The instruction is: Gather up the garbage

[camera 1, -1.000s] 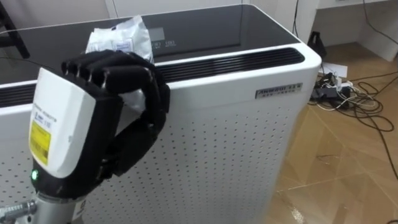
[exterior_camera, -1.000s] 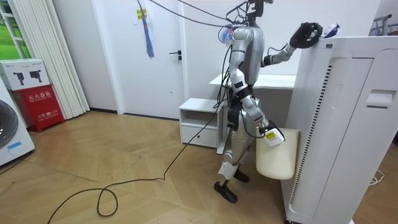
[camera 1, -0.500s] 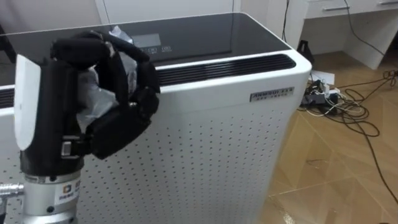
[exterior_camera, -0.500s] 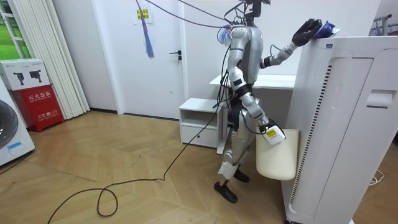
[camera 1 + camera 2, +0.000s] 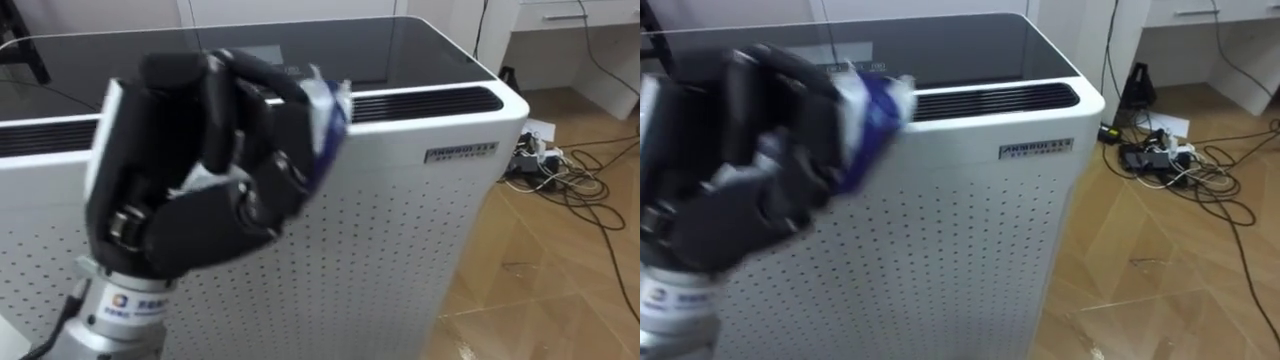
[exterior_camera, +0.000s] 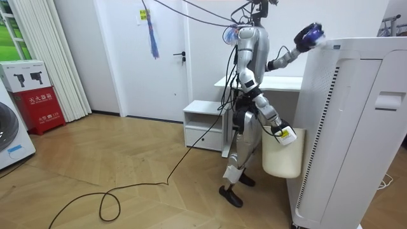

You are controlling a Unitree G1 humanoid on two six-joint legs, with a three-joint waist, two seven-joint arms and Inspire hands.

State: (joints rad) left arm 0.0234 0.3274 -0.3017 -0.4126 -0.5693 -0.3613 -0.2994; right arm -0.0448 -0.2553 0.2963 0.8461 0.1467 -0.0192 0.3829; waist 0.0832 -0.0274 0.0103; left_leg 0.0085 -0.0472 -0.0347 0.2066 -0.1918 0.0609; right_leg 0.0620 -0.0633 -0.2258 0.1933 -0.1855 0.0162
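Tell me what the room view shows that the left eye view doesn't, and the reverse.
Room view: the robot standing at the tall white appliance, its right hand low at a white bin, with a door and low cabinet behind. Left eye view: the appliance's dark glossy top, vent grille and tangled cables on the floor. Both: the left hand, raised at the appliance's top edge, curled round a blue-and-white wrapper.

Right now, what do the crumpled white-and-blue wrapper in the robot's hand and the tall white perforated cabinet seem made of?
Crumpled white-and-blue wrapper, clutched in the left hand: probably thin plastic film, from its creased folds. Tall white perforated cabinet: matt sheet metal or plastic, punched with rows of holes; which is unclear. Its dark top panel: glossy, mirror-like, perhaps glass.
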